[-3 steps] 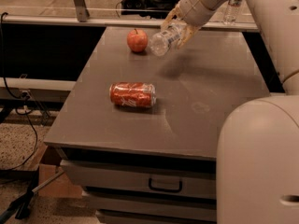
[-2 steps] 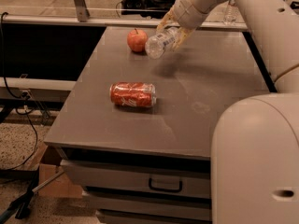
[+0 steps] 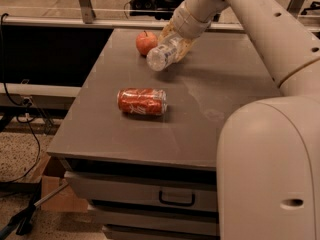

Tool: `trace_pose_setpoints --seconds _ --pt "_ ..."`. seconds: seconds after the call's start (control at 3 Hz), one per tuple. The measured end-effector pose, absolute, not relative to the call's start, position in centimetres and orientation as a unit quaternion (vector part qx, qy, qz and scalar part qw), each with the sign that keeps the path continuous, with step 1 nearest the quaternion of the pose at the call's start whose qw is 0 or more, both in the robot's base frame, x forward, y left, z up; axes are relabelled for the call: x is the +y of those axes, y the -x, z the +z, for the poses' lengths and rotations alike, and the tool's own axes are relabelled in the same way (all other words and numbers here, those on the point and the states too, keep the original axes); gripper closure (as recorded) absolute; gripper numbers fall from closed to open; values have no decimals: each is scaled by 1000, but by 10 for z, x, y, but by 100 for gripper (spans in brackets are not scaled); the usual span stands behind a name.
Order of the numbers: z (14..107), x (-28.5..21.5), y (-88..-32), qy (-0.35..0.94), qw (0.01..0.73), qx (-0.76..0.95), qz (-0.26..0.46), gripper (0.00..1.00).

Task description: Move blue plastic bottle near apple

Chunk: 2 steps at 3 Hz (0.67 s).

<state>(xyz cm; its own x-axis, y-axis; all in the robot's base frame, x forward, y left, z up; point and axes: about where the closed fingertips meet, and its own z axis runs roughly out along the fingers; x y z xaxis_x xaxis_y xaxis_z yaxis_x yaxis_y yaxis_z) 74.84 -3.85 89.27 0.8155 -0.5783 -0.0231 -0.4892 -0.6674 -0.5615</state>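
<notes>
Right now your gripper (image 3: 176,40) hangs over the far end of the table (image 3: 225,91), fingers opening around the bottle (image 3: 161,57). The bottle is tilted, its low end just beside the apple (image 3: 146,43). A red can (image 3: 142,101) lies on its side mid-table, well apart from both. You have open surface right of the bottle and along the near edge, above a drawer (image 3: 150,194).
</notes>
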Motion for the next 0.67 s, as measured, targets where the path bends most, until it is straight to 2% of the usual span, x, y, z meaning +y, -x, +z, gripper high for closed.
trace_pose_setpoints --seconds 0.67 --pt "906 -2 -741 910 302 274 -74 33"
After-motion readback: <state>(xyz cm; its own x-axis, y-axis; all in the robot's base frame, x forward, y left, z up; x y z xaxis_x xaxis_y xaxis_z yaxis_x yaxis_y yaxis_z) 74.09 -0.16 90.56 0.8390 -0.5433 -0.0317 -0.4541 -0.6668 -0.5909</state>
